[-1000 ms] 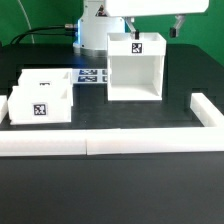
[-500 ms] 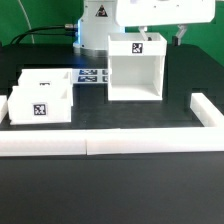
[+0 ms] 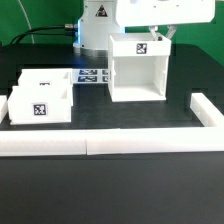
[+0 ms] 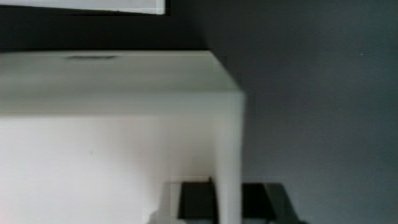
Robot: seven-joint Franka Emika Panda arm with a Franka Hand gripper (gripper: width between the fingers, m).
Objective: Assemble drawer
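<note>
Gripped by the jaws, the drawer housing [image 3: 138, 68] stands upright on the worktop [image 3: 110, 180]; its trays [image 3: 40, 97] lie well away from them. Rigid, light, smooth plastic, probably best gripped across one thin side wall. Overhead, the arm [image 3: 140, 12] points downward; the jaws are almost shut.

We see the white housing [image 3: 138, 72] upright at upper centre, open front toward us, tag on top. At middle left sit two shallow white trays: near tray [image 3: 40, 106], tag on its front, far tray [image 3: 50, 80] just behind.
</note>
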